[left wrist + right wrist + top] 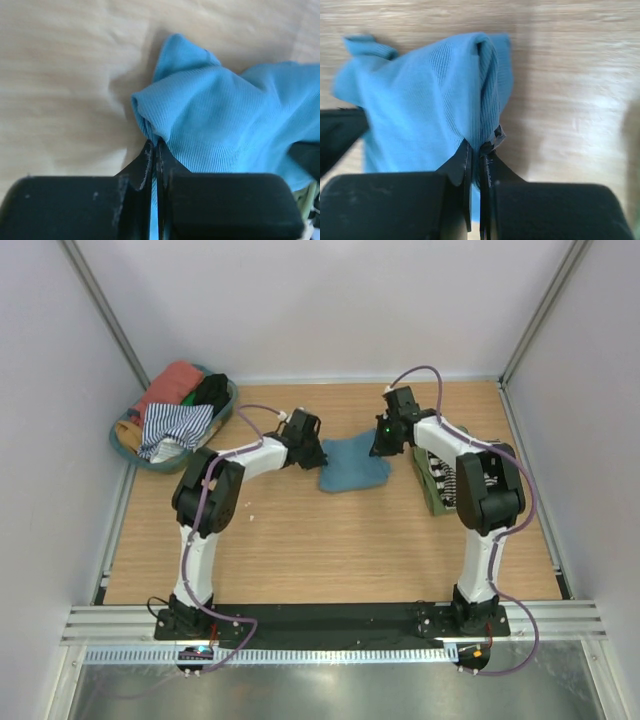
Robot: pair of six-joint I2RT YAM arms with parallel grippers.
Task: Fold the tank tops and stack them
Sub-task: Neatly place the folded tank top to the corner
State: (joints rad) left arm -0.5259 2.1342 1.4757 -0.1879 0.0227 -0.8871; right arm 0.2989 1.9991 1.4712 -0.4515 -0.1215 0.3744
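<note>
Your left hand point(312, 453) is clenched on the teal blue tank top point(355, 467). In the left wrist view its two fingers meet at the bottom centre of the frame with a pinched fold of the ribbed cloth caught between them. Your right hand point(383, 445) is clenched on the same top from the other side. In the right wrist view a doubled ridge of the blue cloth runs down into its closed fingers, again at the bottom centre. In the overhead view the teal top sits just above the middle of the frame, bunched on the wooden bench point(330, 550) between the two hands. The left hand is at its left edge and the right hand at its upper right corner. The pinched folds of the cloth are lifted off the wood. At the upper left of the overhead view the round basket point(122, 447) sits in the corner of the bench. A striped tank top point(175, 428) is draped over its front, a coral tank top point(172, 380) lies behind it and a dark piece is to the right. At the right of the frame, partly hidden under your right arm, lies an olive green bin with striped cloth point(434, 490) in it, apart from the teal top.
</note>
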